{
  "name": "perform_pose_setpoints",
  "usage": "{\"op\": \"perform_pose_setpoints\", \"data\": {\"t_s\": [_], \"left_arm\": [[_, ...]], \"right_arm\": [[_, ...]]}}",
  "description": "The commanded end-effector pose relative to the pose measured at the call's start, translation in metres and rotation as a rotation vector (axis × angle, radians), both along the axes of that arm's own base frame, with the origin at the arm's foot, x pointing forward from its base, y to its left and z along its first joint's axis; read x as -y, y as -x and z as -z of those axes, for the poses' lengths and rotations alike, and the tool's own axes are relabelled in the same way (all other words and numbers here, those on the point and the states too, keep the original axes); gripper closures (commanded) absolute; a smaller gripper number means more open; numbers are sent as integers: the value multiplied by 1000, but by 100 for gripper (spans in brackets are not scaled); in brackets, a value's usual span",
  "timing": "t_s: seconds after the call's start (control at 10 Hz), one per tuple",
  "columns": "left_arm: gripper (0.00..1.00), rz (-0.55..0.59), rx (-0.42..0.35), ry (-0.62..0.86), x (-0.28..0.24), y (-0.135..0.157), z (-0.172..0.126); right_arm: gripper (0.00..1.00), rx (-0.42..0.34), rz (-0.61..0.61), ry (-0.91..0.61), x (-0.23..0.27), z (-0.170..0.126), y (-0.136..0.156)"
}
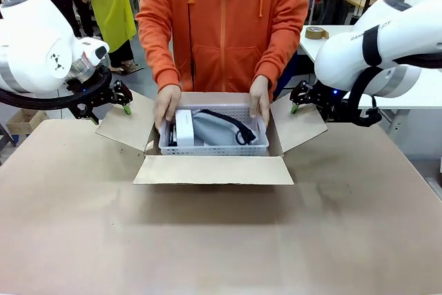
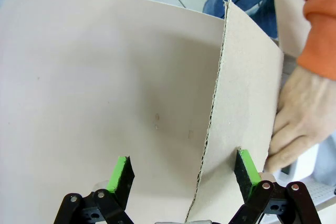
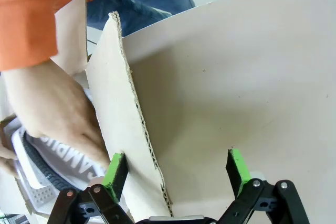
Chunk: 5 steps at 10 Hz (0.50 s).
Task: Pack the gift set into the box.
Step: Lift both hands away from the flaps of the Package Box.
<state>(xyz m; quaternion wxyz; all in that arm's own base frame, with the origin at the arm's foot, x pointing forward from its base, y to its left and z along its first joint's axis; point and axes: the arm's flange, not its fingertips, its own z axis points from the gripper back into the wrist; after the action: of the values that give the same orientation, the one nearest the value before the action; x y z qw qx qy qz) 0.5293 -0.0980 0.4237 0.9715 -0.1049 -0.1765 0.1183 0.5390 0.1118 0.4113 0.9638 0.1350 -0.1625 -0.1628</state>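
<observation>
The box (image 1: pixel 214 169) stands open at the middle of the table, all flaps folded outward. A person in an orange hoodie holds the gift set (image 1: pixel 214 132), a white perforated basket with a white box and a grey item in it, low inside the box, one hand (image 1: pixel 166 105) at each end. My left gripper (image 1: pixel 110 105) is open at the left flap (image 1: pixel 128 126). In the left wrist view the flap (image 2: pixel 247 93) stands edge-on between the gripper's (image 2: pixel 184 171) spread pads. My right gripper (image 1: pixel 304 100) is open at the right flap (image 1: pixel 297 126); that flap (image 3: pixel 113 108) likewise sits between its (image 3: pixel 176 170) pads.
The table (image 1: pixel 221 240) is covered in brown paper. A roll of tape (image 1: pixel 317 32) lies on a white table behind at the right. A small carton (image 1: pixel 24 121) sits on the floor at the far left. The person's hand (image 2: pixel 302 108) presses beside the left flap.
</observation>
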Motion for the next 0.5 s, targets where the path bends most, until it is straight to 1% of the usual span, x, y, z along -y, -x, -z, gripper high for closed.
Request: {"op": "perform_pose_setpoints", "data": {"t_s": [0.0, 0.4], "left_arm": [[0, -18, -1, -14, 1, 2, -1], [0, -18, -1, -14, 1, 2, -1]], "right_arm": [[0, -7, 17, 11, -2, -5, -1], [0, -7, 17, 11, -2, -5, -1]]}}
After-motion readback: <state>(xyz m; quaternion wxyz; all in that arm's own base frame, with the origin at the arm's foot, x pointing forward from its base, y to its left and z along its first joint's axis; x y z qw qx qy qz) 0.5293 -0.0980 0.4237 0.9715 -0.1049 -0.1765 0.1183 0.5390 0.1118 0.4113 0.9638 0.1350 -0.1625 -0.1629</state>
